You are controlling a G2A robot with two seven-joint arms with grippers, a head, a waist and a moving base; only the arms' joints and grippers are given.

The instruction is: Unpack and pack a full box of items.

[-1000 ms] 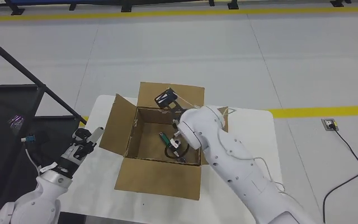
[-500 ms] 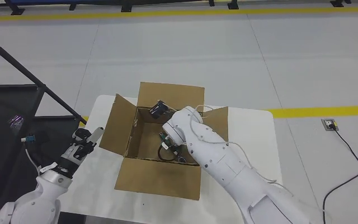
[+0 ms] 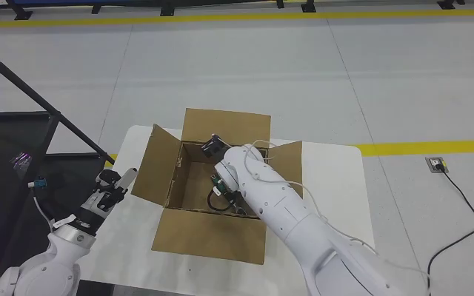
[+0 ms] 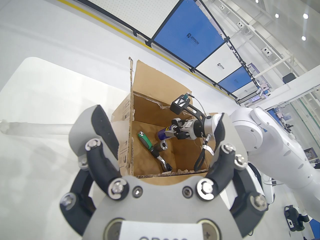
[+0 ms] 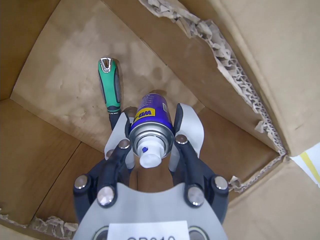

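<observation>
R gripper (image 5: pixel 153 116) clamps spray can (image 5: pixel 150 104) in box (image 3: pixel 215 235) w/ 1 ratchet (image 5: pixel 110 86) — L gripper (image 4: pixel 160 121) spread wide.

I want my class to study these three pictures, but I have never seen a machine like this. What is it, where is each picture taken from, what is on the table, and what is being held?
This is a robot with two arms, each ending in a two-fingered gripper. One picture looks down from a camera above the arms. The other two come from a camera on each wrist, so each shows that arm's own fingers up close.

On the white table stands an open cardboard box. The right gripper is down inside the box, closed around a blue spray can. A green-handled tool lies on the box floor beside the can. The left gripper is open and empty, near the table's edge and apart from the box.
</observation>
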